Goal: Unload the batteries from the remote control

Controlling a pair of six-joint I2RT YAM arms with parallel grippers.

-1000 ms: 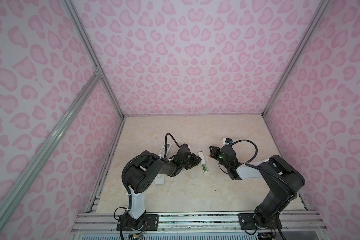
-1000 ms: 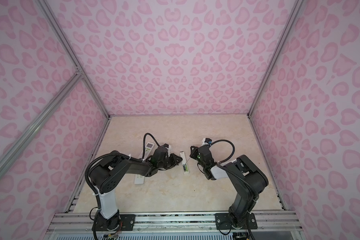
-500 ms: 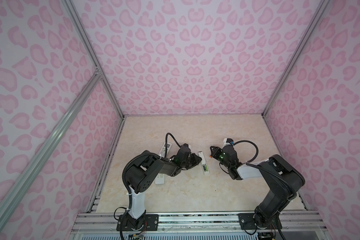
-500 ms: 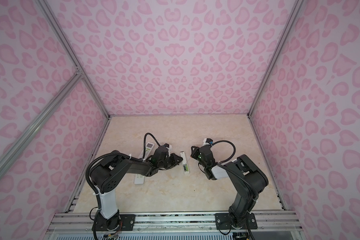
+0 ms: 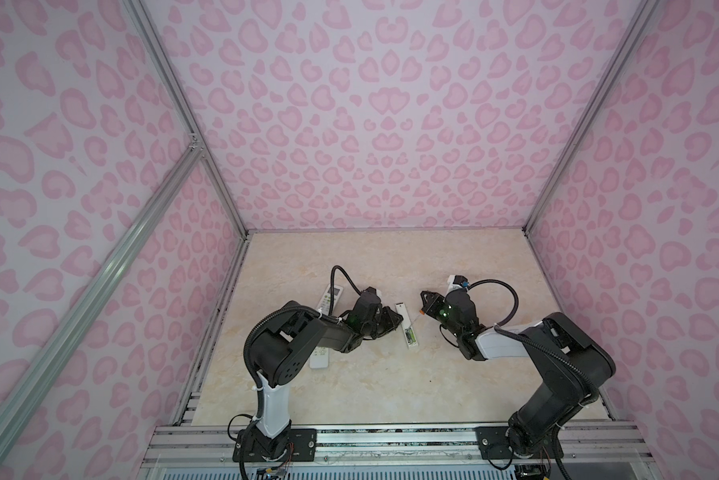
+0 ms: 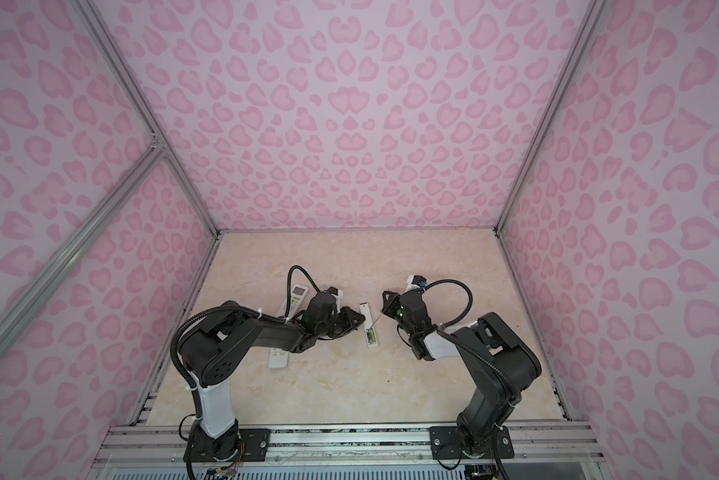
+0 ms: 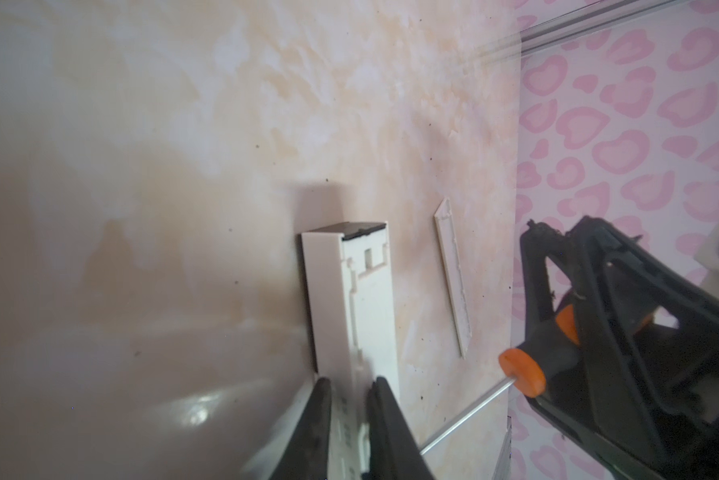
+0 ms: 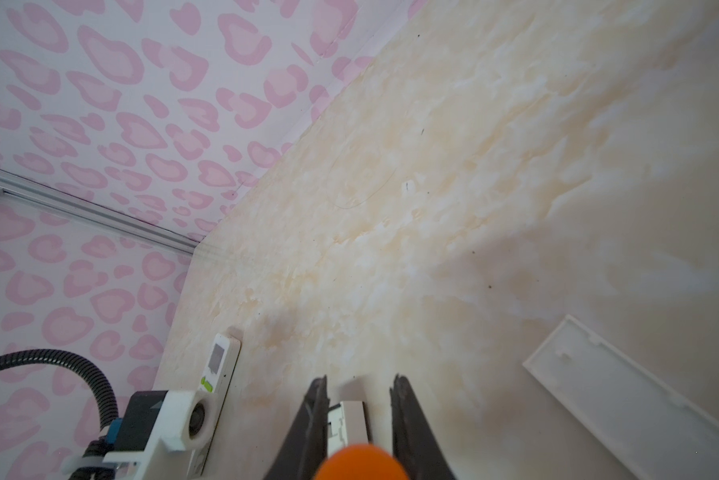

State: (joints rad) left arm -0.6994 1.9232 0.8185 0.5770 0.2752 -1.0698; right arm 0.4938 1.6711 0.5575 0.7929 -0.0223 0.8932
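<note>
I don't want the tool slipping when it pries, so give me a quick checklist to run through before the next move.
1. Grip on the remote by the left jaws: ok.
2. Grip on the screwdriver by the right jaws: ok.
3. The cover off and lying clear of the remote: ok.
4. A green battery exposed in the remote: ok.
5. Tip of the screwdriver seated against the battery: cannot tell.
</note>
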